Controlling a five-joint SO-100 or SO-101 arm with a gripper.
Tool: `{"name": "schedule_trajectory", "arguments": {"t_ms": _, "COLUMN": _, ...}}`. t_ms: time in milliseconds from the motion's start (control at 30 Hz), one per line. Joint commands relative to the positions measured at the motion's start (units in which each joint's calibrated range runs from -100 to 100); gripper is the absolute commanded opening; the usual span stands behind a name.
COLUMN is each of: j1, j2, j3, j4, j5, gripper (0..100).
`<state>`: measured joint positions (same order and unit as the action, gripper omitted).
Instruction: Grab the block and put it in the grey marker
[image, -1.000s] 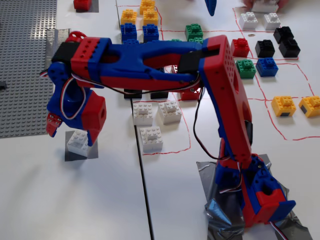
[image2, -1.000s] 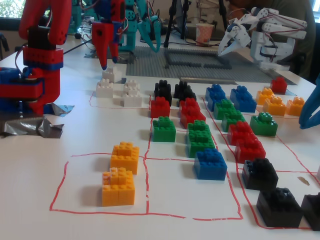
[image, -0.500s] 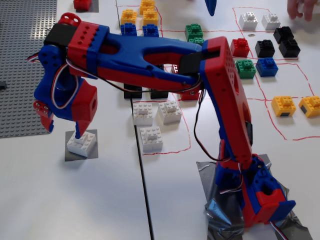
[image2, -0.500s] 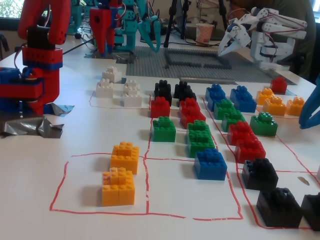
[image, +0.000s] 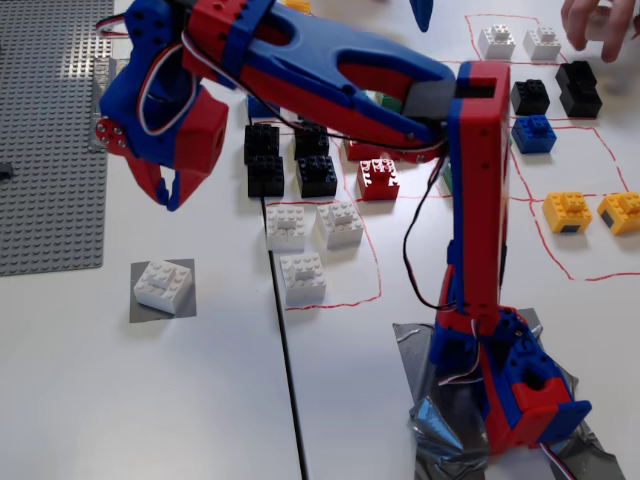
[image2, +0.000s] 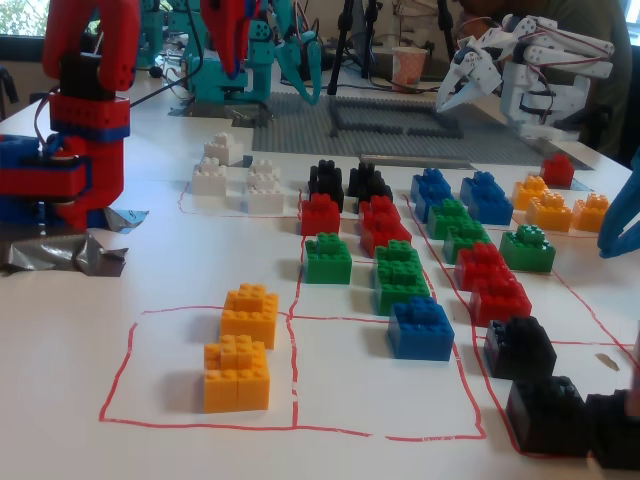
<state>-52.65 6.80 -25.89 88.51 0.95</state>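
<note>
The block (image: 162, 284) is seen lying on the grey marker (image: 184, 303) in a fixed view, at lower left. It is turned slightly against the marker's edges, and dark tape is left showing along its right and lower sides. Nothing is touching it.

The gripper (image: 166, 196) is held above and apart from the block, its tips pointing down toward the table. The jaws are seen slightly spread, and nothing is caught between them. The arm (image: 330, 70) is stretched leftward from a red upright, whose base (image: 515, 385) is fixed to the table by wrinkled silver tape (image: 440, 425).

A grey baseplate (image: 50, 130) is laid along the left edge. Just right of the gripper, black bricks (image: 290, 158) are set in a cluster, with three white bricks (image: 305, 243) below them and a red brick (image: 378, 178) beside. A black line (image: 285, 350) is drawn down the table between the marker and the white bricks. Yellow bricks (image: 592, 211) and a blue brick (image: 534, 133) are placed at right inside red outlines. A hand (image: 600, 25) is seen at the top right corner.

In another fixed view the block and gripper cannot be made out; orange bricks (image2: 240, 345), green bricks (image2: 365, 265) and a white robot (image2: 530, 65) are recorded.
</note>
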Motion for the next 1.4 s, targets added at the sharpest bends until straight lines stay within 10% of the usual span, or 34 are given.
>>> {"name": "schedule_trajectory", "arguments": {"t_ms": 0, "j1": 1.5, "j2": -8.0, "j3": -1.6, "j4": 1.2, "j5": -0.1, "gripper": 0}}
{"name": "schedule_trajectory", "arguments": {"t_ms": 1367, "j1": 53.6, "j2": -26.4, "j3": 19.0, "j4": 0.1, "j5": -1.4, "gripper": 0}}
